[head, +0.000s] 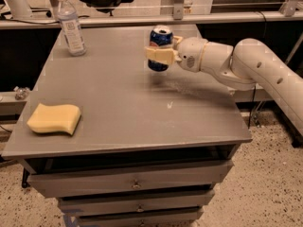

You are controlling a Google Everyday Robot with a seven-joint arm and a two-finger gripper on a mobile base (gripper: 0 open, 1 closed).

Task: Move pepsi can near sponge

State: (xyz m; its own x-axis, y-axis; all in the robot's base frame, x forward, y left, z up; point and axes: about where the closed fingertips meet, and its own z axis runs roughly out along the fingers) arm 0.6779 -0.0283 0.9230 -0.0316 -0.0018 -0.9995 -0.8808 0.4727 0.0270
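Over the far middle of the desk (142,122), in the one camera view, the can (161,36) hangs upright in the jaws. They are clamped across its middle from the right, at the end of the white arm (246,65). It looks just clear of the surface. The sponge (53,118) lies well apart, by the near left corner, so I reckon the carry runs left and toward the front edge. A bottle (71,25) stands far left, off that path. The can's blue wall shows part of a round logo. I can read no lettering there or on the bottle's label.
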